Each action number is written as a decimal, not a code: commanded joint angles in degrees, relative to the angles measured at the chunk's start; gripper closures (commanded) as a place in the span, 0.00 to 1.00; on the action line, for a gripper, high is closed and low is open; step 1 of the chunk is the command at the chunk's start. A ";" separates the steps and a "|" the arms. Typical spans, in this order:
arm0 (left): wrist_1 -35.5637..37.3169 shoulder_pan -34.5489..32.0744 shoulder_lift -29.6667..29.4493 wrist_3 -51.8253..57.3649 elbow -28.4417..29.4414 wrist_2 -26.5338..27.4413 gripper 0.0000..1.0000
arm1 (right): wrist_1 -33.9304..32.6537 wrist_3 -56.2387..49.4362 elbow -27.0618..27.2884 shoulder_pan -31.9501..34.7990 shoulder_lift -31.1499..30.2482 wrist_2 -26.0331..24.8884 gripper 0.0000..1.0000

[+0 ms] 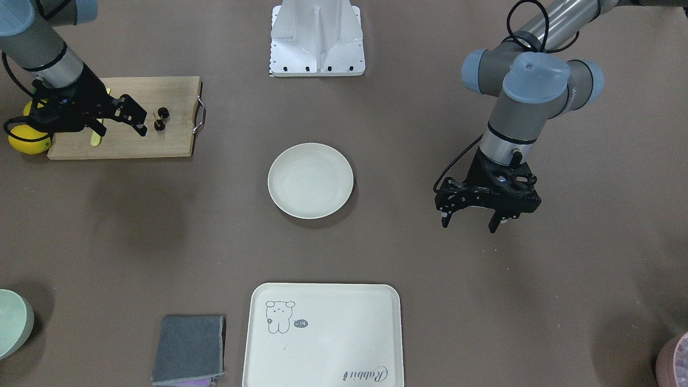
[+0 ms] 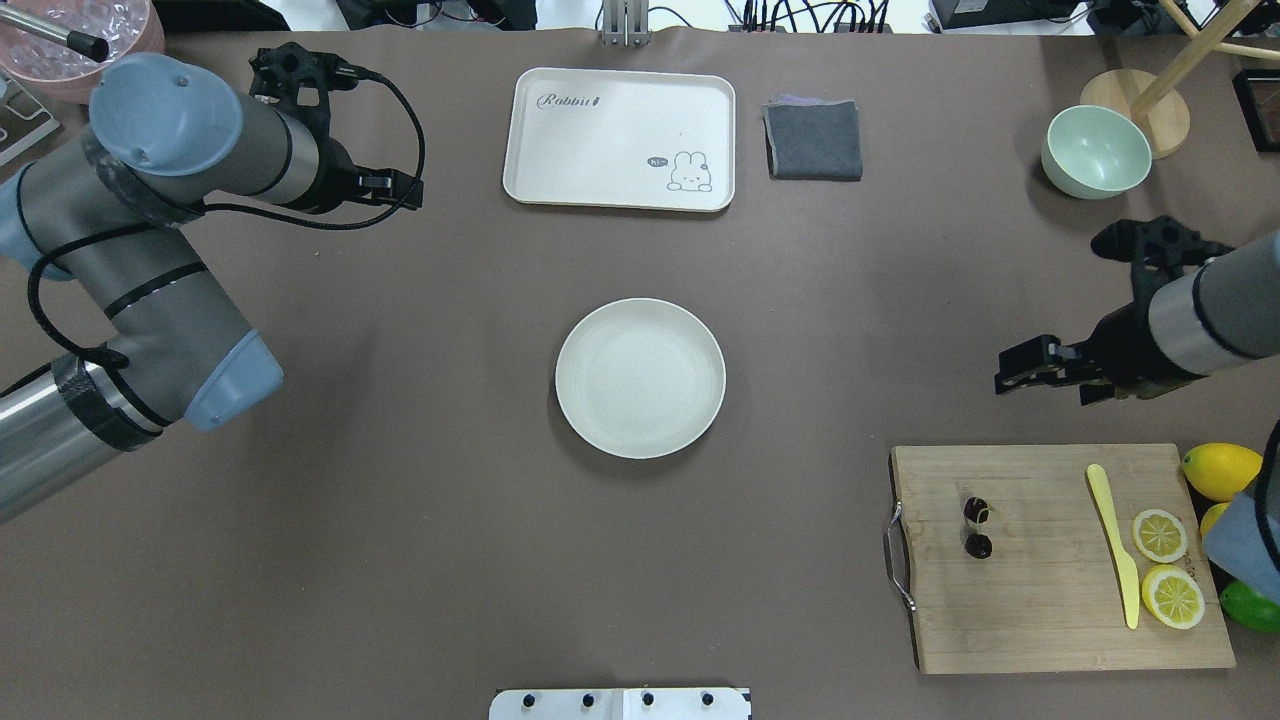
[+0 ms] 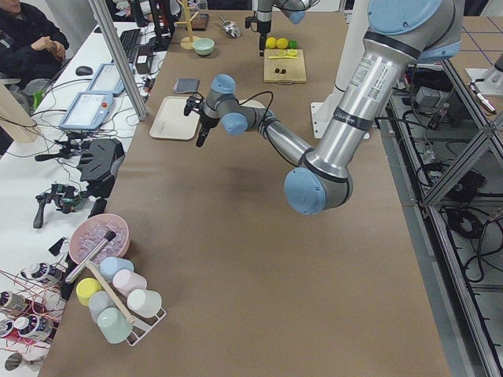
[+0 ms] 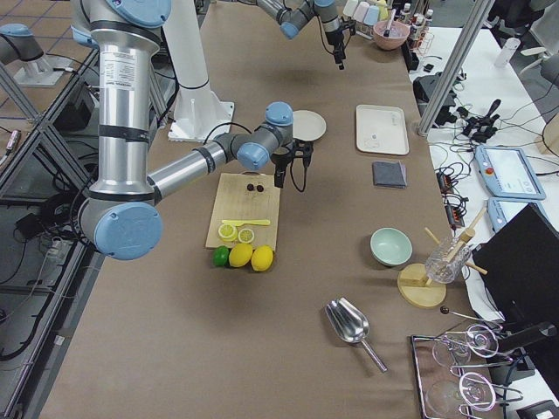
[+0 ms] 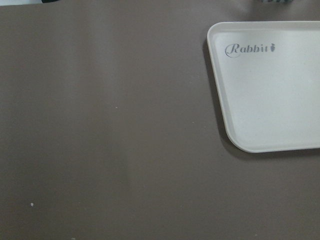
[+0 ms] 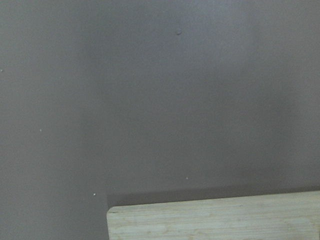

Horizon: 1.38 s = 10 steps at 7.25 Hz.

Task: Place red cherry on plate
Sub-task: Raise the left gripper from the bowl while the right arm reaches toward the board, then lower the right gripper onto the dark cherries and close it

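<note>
Maroon and unlifted: notes red cherry on cutting board, near handle edge. Sees right gripper spread empty just beside it; left gripper released, idle. Leaves plate bare mid-worktop; grasp, carry, drop pending.

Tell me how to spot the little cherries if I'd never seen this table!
Find the wooden cutting board on the brown table. Near its metal handle lie two tiny dark cherries joined by a stem. They're almost black and far smaller than the yellow lemon slices at the other end.
</note>
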 commanded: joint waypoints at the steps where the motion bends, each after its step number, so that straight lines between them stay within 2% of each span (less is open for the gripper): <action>1: -0.07 -0.20 0.72 2.35 0.04 -0.07 0.02 | 3.71 7.51 -0.25 -7.34 -1.57 -4.92 0.00; 2: -0.07 -0.20 0.63 2.44 0.04 -0.07 0.02 | 3.99 7.71 -0.77 -9.81 -2.02 -7.65 0.00; 5: 0.11 0.15 0.19 2.35 -0.31 -0.07 0.02 | 4.08 8.33 -0.43 -12.64 -3.16 -7.68 0.00; 6: 0.11 0.24 0.19 2.44 -0.23 -0.07 0.02 | 4.08 8.67 -0.34 -13.26 -3.42 -7.77 0.07; 8: 0.20 0.24 0.28 2.44 -0.23 -0.07 0.02 | 4.08 8.59 0.36 -13.35 -3.51 -7.86 0.83; 9: 0.20 0.24 0.28 2.35 -0.23 -0.07 0.02 | 3.99 8.33 0.36 -13.26 -3.51 -7.86 1.00; 10: 0.29 0.24 0.28 2.35 -0.31 -0.07 0.02 | 3.90 8.33 0.36 -12.74 -3.51 -7.86 1.00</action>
